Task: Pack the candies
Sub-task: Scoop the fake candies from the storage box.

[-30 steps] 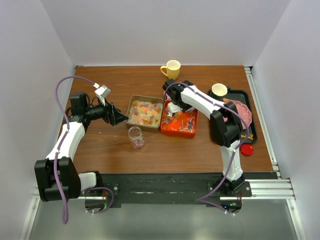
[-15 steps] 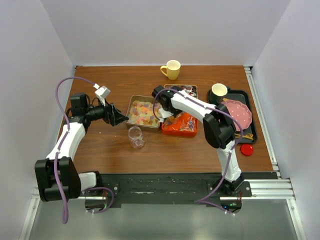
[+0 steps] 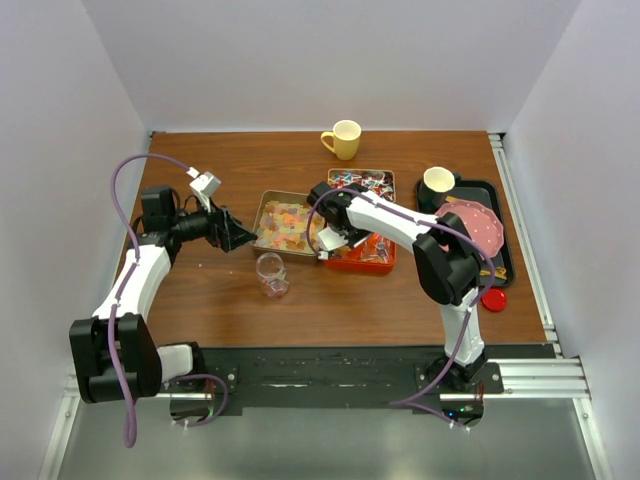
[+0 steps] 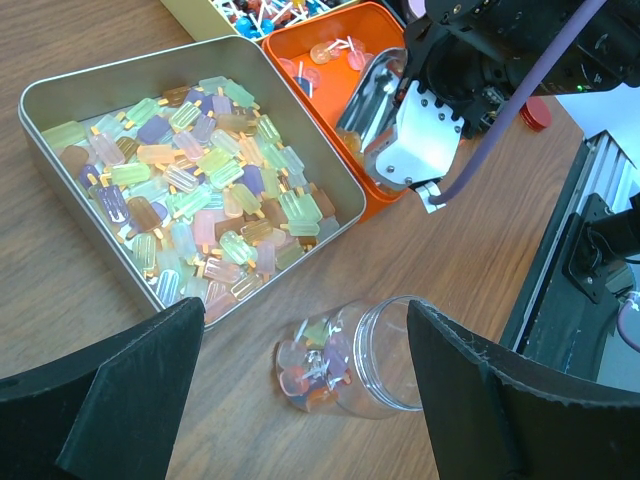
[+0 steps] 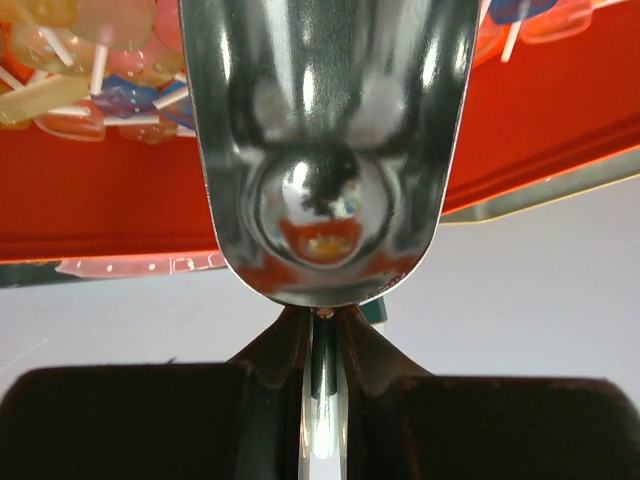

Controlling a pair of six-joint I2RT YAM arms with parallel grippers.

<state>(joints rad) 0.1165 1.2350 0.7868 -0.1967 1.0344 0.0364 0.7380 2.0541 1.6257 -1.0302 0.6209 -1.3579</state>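
While the right fingers (image 5: 270, 375) sit pressed together on the thin handle of a metal scoop (image 5: 320, 150), the scoop's bowl reaches out ahead of them over the near wall of the orange tray (image 5: 120, 215). No sweet shows in the bowl, only reflections. Lollipop candies (image 5: 70, 60) lie just beyond the scoop's lip, ahead of the fingers. Whether the lip touches them: cannot tell.

Left fingers (image 4: 130, 410) spread wide, holding nothing, hovering above the table (image 4: 60, 290). Clear jar (image 4: 360, 350) below and between them, uncapped, a few sweets at its bottom. Silver tin (image 4: 60, 85) of pastel candies (image 4: 190, 190) ahead of them, right beside the orange tray. A third tin of red-blue-white wrapped candies (image 3: 362, 181) lies beyond the right fingers, on the tray's far side.

Judgement: the step in hand is loading the scoop from the orange tray. The jar is nearly empty, so packing looks barely begun. The next move likely calls for driving the lip low under the lollipops, lifting the bowl level, then carrying it back toward the jar and tipping into that narrow mouth. Sticks may snag or spill over the rim. The left fingers look well placed to steady the jar.
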